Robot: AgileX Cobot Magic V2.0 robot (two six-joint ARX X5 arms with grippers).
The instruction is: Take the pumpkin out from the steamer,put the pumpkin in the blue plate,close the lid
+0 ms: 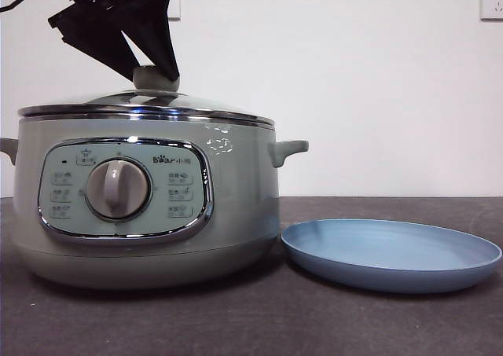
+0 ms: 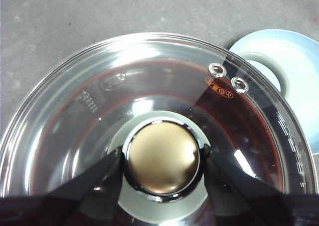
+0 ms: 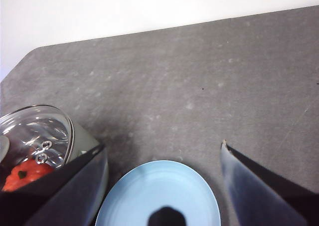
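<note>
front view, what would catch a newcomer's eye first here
The large sage-green steamer fills the table's left half, its domed glass lid on. The left claw grips the lid's pale knob from above. A matte light-blue plate lies empty beside the pot.

Even bright overhead light, front view sharp with soft shadows under the steamer [image 1: 149, 207] and blue plate [image 1: 391, 255], strong white glare streaks on the lid [image 2: 149, 101] glass in left wrist view, both wrist views' near pincer jaws dark and blurred.

Left gripper [image 2: 162, 161] clamped; right gripper [image 3: 162, 186] seemingly agape.
</note>
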